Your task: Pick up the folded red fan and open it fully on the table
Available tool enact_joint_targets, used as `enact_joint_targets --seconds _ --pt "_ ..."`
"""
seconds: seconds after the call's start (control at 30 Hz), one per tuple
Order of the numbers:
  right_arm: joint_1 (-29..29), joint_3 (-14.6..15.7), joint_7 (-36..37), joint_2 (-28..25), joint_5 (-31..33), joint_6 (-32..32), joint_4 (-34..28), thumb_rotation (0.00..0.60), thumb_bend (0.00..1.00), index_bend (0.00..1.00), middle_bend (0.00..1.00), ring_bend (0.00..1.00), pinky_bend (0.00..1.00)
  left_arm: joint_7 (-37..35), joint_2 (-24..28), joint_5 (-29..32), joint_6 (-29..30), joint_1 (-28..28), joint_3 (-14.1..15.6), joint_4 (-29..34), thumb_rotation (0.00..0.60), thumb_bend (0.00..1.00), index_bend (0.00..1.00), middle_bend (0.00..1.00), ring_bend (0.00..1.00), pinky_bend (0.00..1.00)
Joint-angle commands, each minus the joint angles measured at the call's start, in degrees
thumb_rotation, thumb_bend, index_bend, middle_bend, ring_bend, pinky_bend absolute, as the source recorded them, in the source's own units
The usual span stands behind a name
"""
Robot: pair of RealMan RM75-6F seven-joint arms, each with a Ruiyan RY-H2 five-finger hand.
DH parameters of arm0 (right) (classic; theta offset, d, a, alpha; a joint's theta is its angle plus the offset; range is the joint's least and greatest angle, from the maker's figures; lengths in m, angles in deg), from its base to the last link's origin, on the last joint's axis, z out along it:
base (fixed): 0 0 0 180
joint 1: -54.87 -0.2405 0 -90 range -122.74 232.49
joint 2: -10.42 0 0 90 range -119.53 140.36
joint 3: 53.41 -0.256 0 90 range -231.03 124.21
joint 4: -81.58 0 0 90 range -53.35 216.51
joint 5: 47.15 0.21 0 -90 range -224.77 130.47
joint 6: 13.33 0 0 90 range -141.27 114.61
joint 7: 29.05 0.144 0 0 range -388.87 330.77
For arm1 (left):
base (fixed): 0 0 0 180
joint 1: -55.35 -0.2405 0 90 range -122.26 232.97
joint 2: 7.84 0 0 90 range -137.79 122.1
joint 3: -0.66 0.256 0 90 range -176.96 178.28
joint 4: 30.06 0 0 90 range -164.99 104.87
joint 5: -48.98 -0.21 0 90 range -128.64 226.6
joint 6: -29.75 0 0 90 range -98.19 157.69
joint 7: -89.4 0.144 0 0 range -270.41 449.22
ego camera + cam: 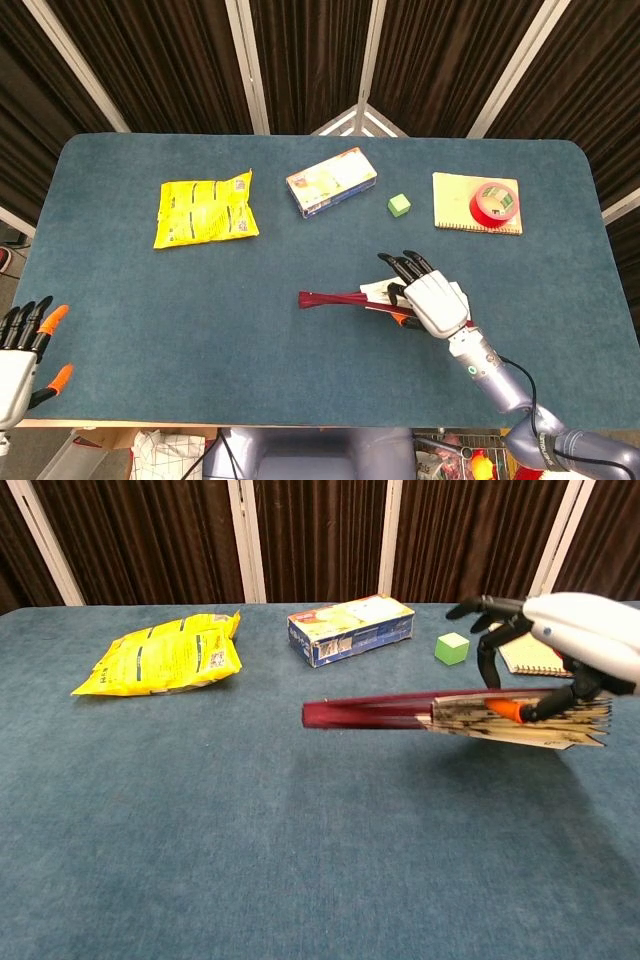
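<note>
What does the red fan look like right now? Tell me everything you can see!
The folded red fan has dark red, wood-like ribs bunched into one long stick, with pale printed paper pleats at its wide end. It is nearly closed, not spread out. It is lifted off the blue table and lies about level, its narrow red end pointing toward the robot's left. The right robot hand holds it by the paper end; nothing else touches it.

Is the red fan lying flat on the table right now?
No, the chest view shows the fan lifted clear of the table, held level in the right hand.
</note>
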Motion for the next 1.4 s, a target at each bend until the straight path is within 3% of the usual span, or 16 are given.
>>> enact_joint_targets --seconds 0.03,0.23,0.47,0.77,1.1,1.4 --pt "-2.1 -2.1 -2.9 -3.7 1.5 -2.8 -5.4 0.6 0.41 0.79 0.14 0.2 0.15 -1.1 -0.2 -0.1 -1.6 1.3 0.0 -0.6 0.6 0.38 0.13 0.0 0.0 0.0" --pt "-4.9 -5.2 -6.2 -7.5 3.0 -5.7 -13.3 0.6 0.41 0.79 0.14 0.2 0.15 -5.6 -2.5 -1.8 -2.9 3.9 -0.7 -2.6 0.6 0.38 0.14 0.0 0.0 0.0" --pt "-10.0 -10.8 -10.3 -10.7 9.0 -12.2 -22.9 0.6 0.41 0.79 0.14 0.2 0.15 -14.5 -5.9 -2.7 -4.6 7.6 -2.0 -6.6 0.6 0.37 0.14 0.0 0.0 0.0" --pt "-15.9 -16.5 -14.2 -9.9 19.5 -17.7 -30.0 0.6 0.41 0.79 0.14 0.2 0.15 -25.5 -9.5 -2.4 -8.8 12.2 -2.5 -11.6 0.6 0.36 0.15 0.0 0.0 0.0" --pt "-18.3 -17.6 -16.5 -7.5 24.1 -16.8 -36.9 0.6 0.41 0.79 0.15 0.2 0.15 -41.4 -12.4 -2.8 -12.1 16.9 -2.2 -16.4 0.6 0.34 0.15 0.0 0.0 0.0" --pt "-20.0 -16.2 -21.2 -4.0 26.2 -14.7 -39.8 0.6 0.41 0.79 0.15 0.2 0.15 -54.7 -16.7 -5.2 -11.8 19.5 -0.2 -20.1 0.6 0.32 0.16 0.0 0.0 0.0"
